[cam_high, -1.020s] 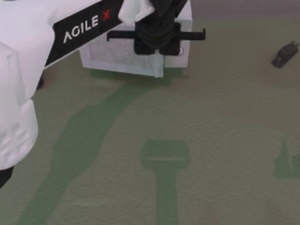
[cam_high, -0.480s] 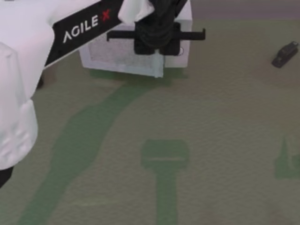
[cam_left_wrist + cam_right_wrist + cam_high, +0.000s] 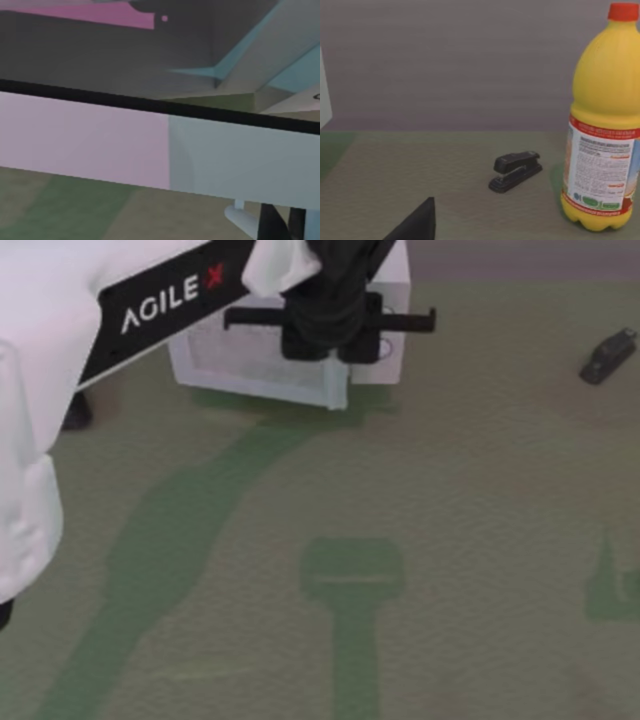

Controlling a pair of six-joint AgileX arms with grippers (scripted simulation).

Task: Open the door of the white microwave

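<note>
a black stapler (image 3: 515, 171) lay on the green table (image 3: 470, 500), near its right far edge. a yellow bottle (image 3: 603, 120) with a red cap and printed label stood upright in front and to the right of the stapler, not touching it.

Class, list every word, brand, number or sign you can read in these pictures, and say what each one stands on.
"AGILE X": white letters with a red X, on the black band of the left arm above the microwave, top view.
Label on the yellow bottle, right wrist view: printed text and small badges, too blurred to read.
Stapler: no text visible.
</note>
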